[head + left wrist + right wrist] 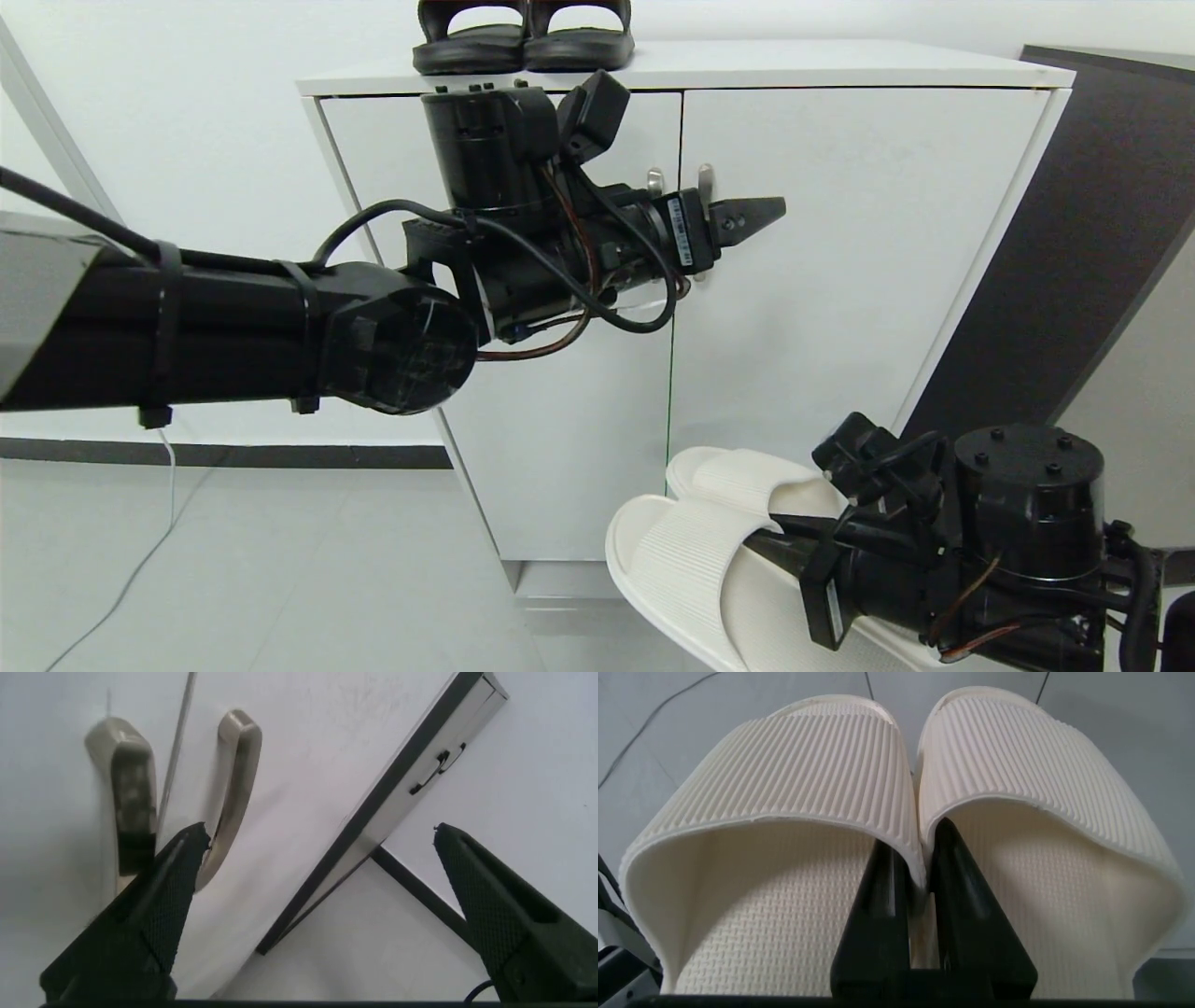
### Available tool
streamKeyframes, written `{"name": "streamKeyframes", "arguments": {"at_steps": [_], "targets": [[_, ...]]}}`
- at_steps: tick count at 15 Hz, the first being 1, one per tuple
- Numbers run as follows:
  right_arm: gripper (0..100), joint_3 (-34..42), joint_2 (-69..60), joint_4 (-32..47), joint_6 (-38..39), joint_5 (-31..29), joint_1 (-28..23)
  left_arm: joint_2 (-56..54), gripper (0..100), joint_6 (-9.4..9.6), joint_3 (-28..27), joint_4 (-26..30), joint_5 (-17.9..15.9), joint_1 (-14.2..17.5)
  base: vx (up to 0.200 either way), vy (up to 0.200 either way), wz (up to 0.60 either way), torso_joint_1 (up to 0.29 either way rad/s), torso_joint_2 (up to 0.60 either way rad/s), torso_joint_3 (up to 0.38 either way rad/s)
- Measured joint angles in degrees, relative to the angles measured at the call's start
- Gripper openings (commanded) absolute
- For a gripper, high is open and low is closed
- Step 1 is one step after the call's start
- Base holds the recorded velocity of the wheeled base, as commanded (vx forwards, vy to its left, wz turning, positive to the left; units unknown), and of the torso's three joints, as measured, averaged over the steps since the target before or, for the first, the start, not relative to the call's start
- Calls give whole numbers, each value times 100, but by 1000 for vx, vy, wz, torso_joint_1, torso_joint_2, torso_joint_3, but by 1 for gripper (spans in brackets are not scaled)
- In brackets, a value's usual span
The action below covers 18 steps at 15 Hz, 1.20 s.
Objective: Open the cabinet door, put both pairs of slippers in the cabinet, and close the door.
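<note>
Left gripper gapes wide, empty, one finger seemingly touching a door handle of the closed cabinet. Right gripper pinches white slippers low before it. Black slippers sit on top.

Both arms are black. The left arm is a thick tube banded with cable ties, trailing looped black and brown cables, with a white label behind the left gripper, whose fingers are pointed and ribbed. The right arm has a cylindrical housing dotted with screws.
</note>
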Motion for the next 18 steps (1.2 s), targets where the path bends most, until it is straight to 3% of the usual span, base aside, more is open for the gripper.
{"name": "streamKeyframes", "arguments": {"at_steps": [5, 6, 13, 18], "targets": [[0, 30, 5, 2, 0, 0, -7, 157, 100, -48, -255, 257, -66, -41, 0, 0, 0, 0, 0, 0], [0, 33, 5, 2, 0, 0, -7, 173, 0, -57, -290, 258, -74, -44, 0, 0, 0, 0, 0, 0], [0, 78, 5, 0, -12, 11, 0, 190, 0, -48, -273, 233, -71, -69, 0, 0, 0, 0, 0, 0], [0, 268, -88, 0, -39, 622, 2, -50, 0, -55, 217, 56, -63, -229, 0, 0, 0, 0, 0, 0]]}}
